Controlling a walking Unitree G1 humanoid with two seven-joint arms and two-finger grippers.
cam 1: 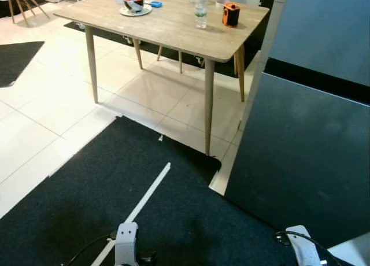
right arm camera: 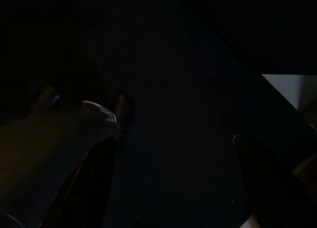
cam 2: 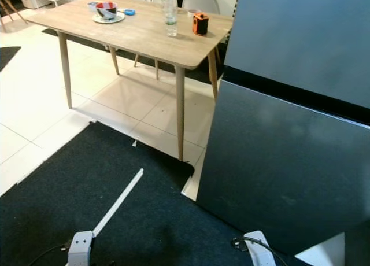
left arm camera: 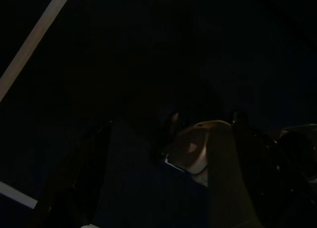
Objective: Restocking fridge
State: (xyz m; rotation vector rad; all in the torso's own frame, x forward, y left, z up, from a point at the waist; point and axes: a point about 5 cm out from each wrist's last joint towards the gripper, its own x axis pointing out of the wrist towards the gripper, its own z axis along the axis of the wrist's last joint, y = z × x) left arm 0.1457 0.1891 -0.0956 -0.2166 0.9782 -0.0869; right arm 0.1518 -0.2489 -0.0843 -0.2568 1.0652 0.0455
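Note:
The tall dark-grey fridge stands at the right with its doors shut. A clear water bottle and a small orange container stand on the wooden table beside it. Both silver arms hang low over the black mat, the left arm and the right arm. In the dark left wrist view my left gripper has its fingers apart with nothing between them. The right gripper looks the same, its black fingers spread over the mat.
A red and white bowl on a plate and a small blue object lie at the table's far end. A white tape strip crosses the black mat. Pale floor tiles lie to the left, with a chair far off.

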